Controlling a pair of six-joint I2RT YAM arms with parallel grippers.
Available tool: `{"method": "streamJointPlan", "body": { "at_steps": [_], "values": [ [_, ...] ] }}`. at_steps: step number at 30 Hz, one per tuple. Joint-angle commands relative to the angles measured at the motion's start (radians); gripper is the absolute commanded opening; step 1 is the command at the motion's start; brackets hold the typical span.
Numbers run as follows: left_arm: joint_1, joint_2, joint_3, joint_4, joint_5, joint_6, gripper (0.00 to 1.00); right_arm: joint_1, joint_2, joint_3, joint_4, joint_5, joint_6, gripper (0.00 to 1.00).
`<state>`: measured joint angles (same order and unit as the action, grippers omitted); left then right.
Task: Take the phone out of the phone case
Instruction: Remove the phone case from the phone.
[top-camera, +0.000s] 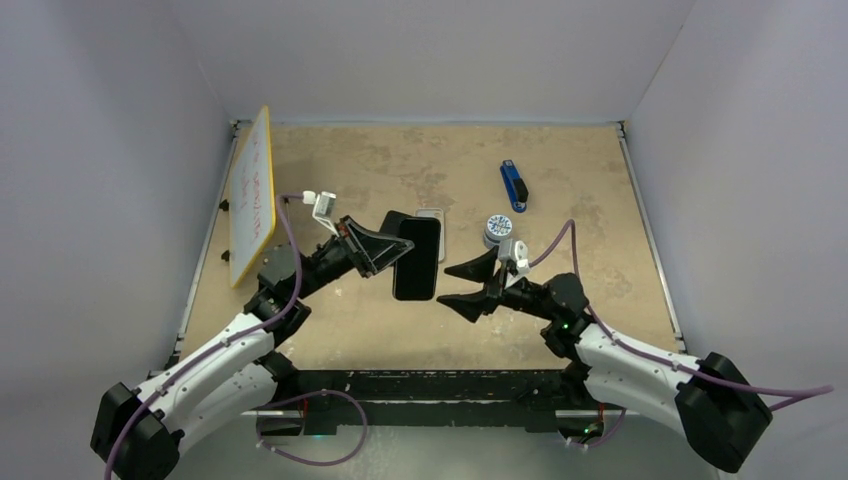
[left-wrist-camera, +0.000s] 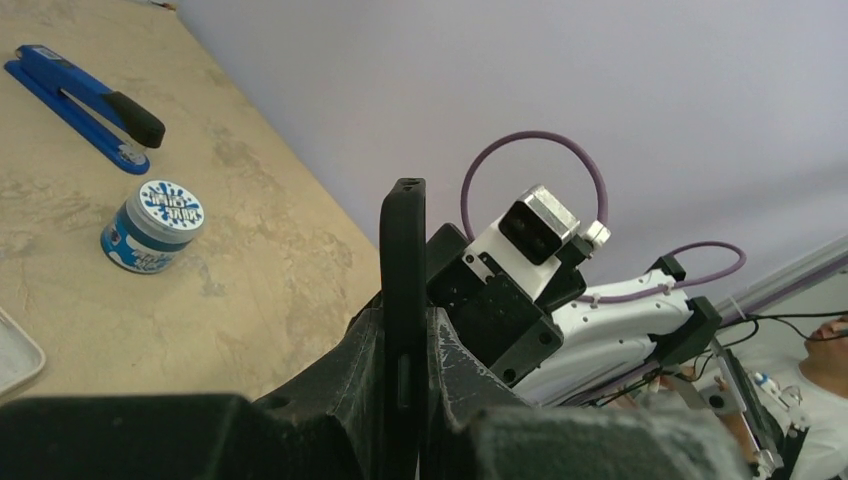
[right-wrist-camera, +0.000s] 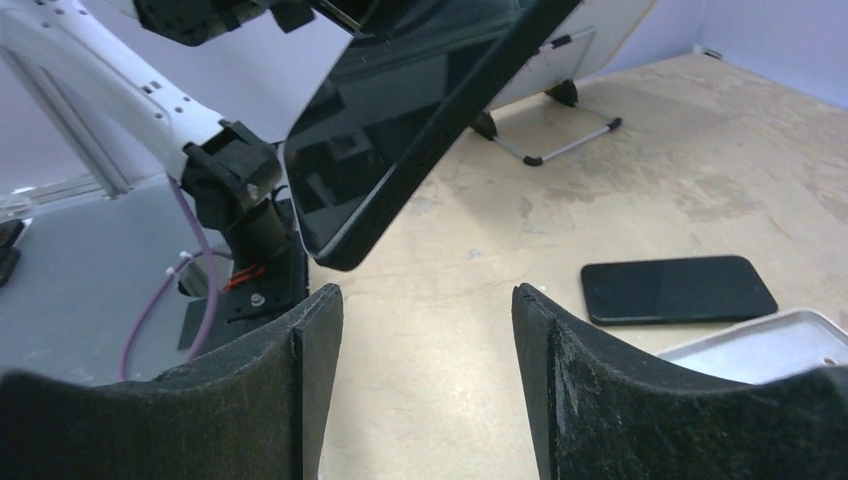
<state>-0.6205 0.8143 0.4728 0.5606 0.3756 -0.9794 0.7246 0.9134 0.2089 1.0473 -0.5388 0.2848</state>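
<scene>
1. The black phone case (left-wrist-camera: 403, 260) has the phone (right-wrist-camera: 400, 130) inside it, the glossy dark screen sitting within the case's rim. The pair is held tilted above the table (top-camera: 580, 280), near its middle in the top view.
2. A light grey phone case lies at 12 o'clock from the held case and is partly hidden beneath it. I cannot tell what is in it.
3. A flat black slab (right-wrist-camera: 678, 290), like a second handset, lies on the table just beside the grey case and outside it, at the grey case's 9 o'clock.
4. A small blue-and-white jar (top-camera: 497, 229) with its lid on stands at 2 o'clock from the case. A blue stapler (top-camera: 513, 186) lies farther off at 1 o'clock.
5. The left arm reaches in from 7 o'clock. The left gripper (top-camera: 397, 249) is clamped on the case's 9 o'clock long edge, one finger on each face.
6. The right arm reaches in from 5 o'clock. The right gripper (top-camera: 445, 283) has its jaws well apart and grips nothing. It is near the case's 4 o'clock corner without touching it.
7. A whiteboard (top-camera: 252, 195) stands at the table's 9 o'clock edge.
</scene>
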Motion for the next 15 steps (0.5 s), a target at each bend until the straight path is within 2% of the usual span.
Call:
{"method": "streamJointPlan", "body": {
  "at_steps": [1, 15],
  "values": [
    [0.011, 0.01, 0.059, 0.068, 0.084, 0.046, 0.0, -0.017, 0.011, 0.071, 0.052, -0.105, 0.037, 0.64],
    [0.015, 0.054, 0.043, 0.176, 0.159, 0.002, 0.0, -0.053, 0.112, 0.104, 0.215, -0.223, 0.15, 0.6]
  ]
}}
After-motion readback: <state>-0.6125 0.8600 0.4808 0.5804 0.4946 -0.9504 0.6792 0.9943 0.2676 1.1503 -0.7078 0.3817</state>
